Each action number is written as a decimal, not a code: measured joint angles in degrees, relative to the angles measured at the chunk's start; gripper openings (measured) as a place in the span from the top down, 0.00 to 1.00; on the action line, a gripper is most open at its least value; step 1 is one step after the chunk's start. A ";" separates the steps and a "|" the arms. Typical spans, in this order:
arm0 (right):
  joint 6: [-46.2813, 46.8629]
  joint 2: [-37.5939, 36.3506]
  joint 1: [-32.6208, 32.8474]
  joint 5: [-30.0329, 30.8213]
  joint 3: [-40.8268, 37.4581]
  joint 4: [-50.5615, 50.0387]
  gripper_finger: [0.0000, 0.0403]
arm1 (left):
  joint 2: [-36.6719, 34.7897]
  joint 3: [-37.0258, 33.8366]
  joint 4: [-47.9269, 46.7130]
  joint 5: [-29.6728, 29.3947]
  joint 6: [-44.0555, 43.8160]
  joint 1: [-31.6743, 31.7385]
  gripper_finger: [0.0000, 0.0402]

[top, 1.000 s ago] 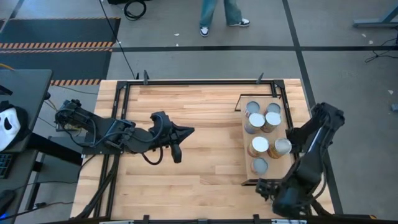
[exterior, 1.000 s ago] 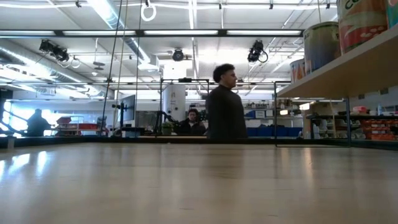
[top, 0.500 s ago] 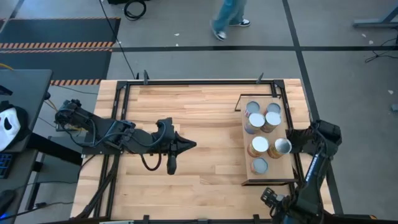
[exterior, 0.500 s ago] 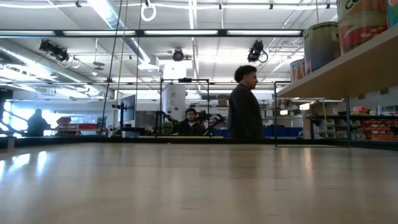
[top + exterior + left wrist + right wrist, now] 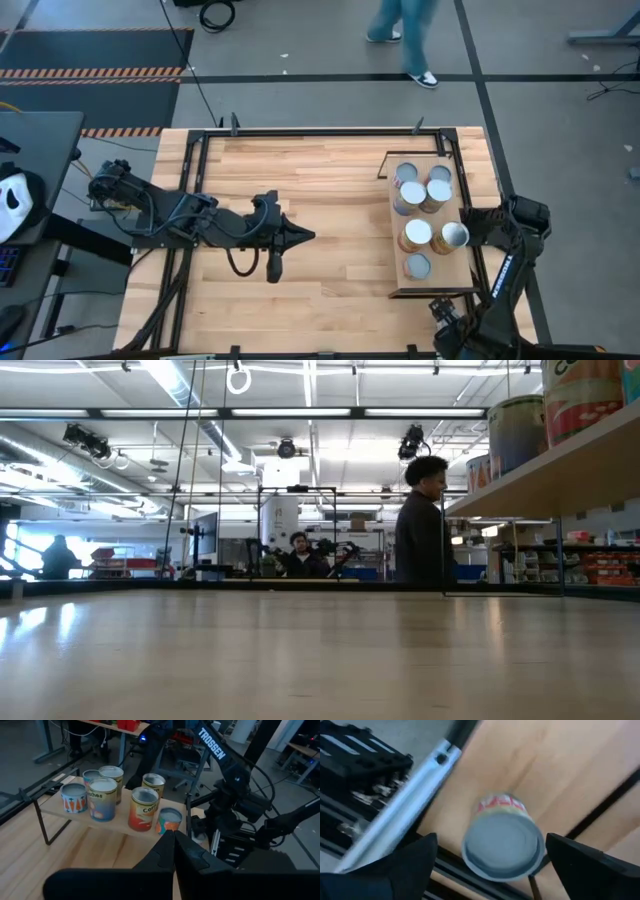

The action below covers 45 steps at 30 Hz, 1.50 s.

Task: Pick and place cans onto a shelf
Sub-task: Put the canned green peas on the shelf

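Left gripper [image 5: 273, 268] fingers pressed together, nothing between them, parked mid-table well left of the shelf [image 5: 434, 283]. Right gripper [image 5: 487, 865] fingers spread wide with empty space between, directly over a grey-topped can [image 5: 503, 845] that no finger touches. In the high view that gripper sits at the table's near right corner, mostly cut off by the frame edge.

Shelf holds seven visible cans [image 5: 413, 192]: a cluster of four at the far end, white and grey tops, then three more toward the near end. Left wrist view confirms seven upright tins on the raised board [image 5: 70, 812].

Progress: most cans look placed. At least one looks left, the can under the right gripper on the tabletop beside the black frame bar. No other loose cans visible on the tabletop.
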 joint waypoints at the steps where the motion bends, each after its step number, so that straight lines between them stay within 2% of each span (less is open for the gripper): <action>1: 0.85 0.00 -0.02 -0.04 -0.51 -0.17 0.04 | 0.00 0.02 0.02 -0.02 0.00 0.00 0.98; 7: 3.57 -0.04 -0.02 -1.51 -2.25 -0.08 0.02 | 0.00 0.00 0.04 -0.37 -0.20 0.00 0.98; 13: 3.49 -0.10 0.69 0.44 -4.36 0.04 0.02 | 0.00 0.00 0.07 -0.44 -0.66 0.00 0.98; 23: -6.53 -0.09 1.12 -0.62 -8.33 6.58 0.05 | 0.00 0.00 0.11 -0.46 -0.70 0.15 0.98; 32: -11.96 -0.09 1.22 -0.02 -9.93 9.31 0.14 | 0.00 0.00 0.17 -0.46 -0.72 0.17 0.98; 40: -15.18 -0.13 1.18 -0.18 -8.29 9.28 0.31 | 0.00 0.01 0.22 -0.46 -0.74 0.17 0.98; 45: -19.22 -0.20 1.11 -0.66 -4.17 5.82 0.32 | 0.00 0.00 0.22 -0.46 -0.74 0.17 0.98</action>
